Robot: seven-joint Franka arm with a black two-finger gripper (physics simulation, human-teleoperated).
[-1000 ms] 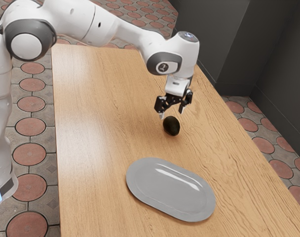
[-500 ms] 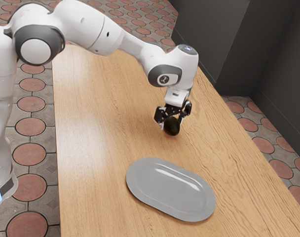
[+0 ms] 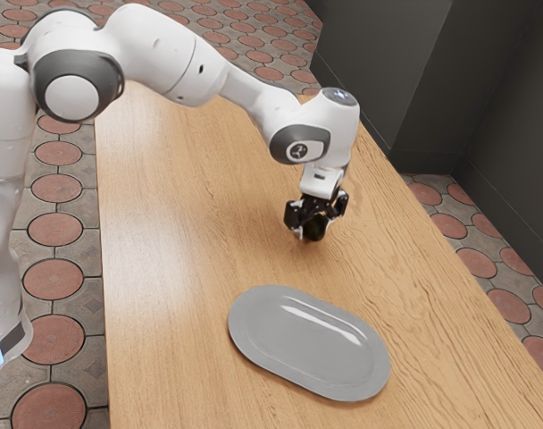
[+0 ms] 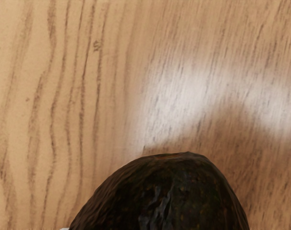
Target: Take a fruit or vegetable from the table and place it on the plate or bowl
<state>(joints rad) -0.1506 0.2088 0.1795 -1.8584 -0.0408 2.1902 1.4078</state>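
Observation:
A dark, rough-skinned avocado (image 3: pixel 313 227) lies on the wooden table (image 3: pixel 182 206), just beyond the far end of the plate. My gripper (image 3: pixel 314 231) has come down over it, its black fingers (image 3: pixel 295 219) standing on either side of the fruit and closed on it. In the wrist view the avocado (image 4: pixel 160 191) bulks large right under my hand, with wood grain around it. A grey oval plate (image 3: pixel 307 353) rests flat on the table nearer the front edge, with nothing on it.
The table's right edge (image 3: pixel 405 192) runs close behind the gripper, with dark walls (image 3: pixel 450 71) past it. Round-patterned floor tiles (image 3: pixel 57 268) surround the table. Bare wood extends toward the exterior view's left.
My gripper has dropped from above the avocado down around it, so its fingers now flank the fruit. Avocado and plate have stayed where they were.

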